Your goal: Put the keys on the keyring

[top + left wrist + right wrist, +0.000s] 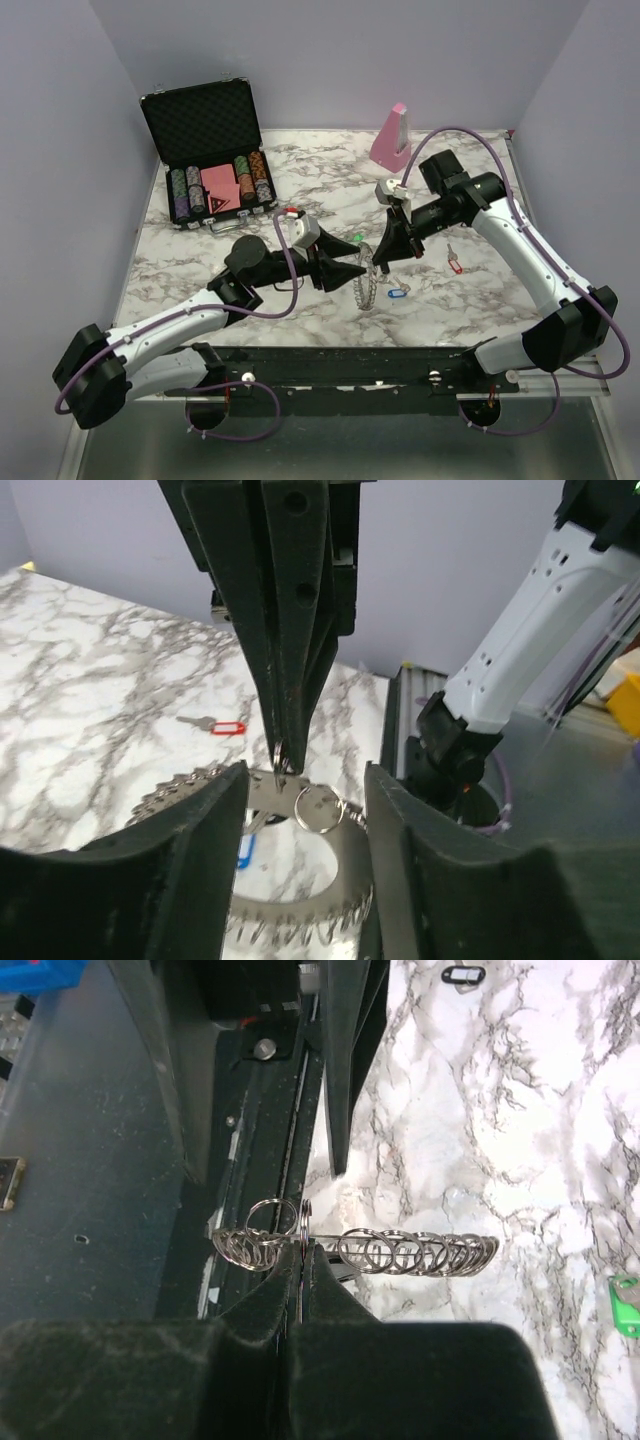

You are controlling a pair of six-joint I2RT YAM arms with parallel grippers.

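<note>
Keyring (400,1252) seems pinched by right fingers (340,1305), between parted left fingers (190,840).

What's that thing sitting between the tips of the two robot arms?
The toothed keyring, seen edge-on between the left gripper and right gripper; the overhead view shows it.

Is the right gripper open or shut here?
Shut on the keyring: in its wrist view the right gripper pinches the rim, fingers meeting with no gap.

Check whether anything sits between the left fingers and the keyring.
Nothing visible does. The keyring sits in the gap between the open left fingers, and the right fingers are pinched shut on its rim.
</note>
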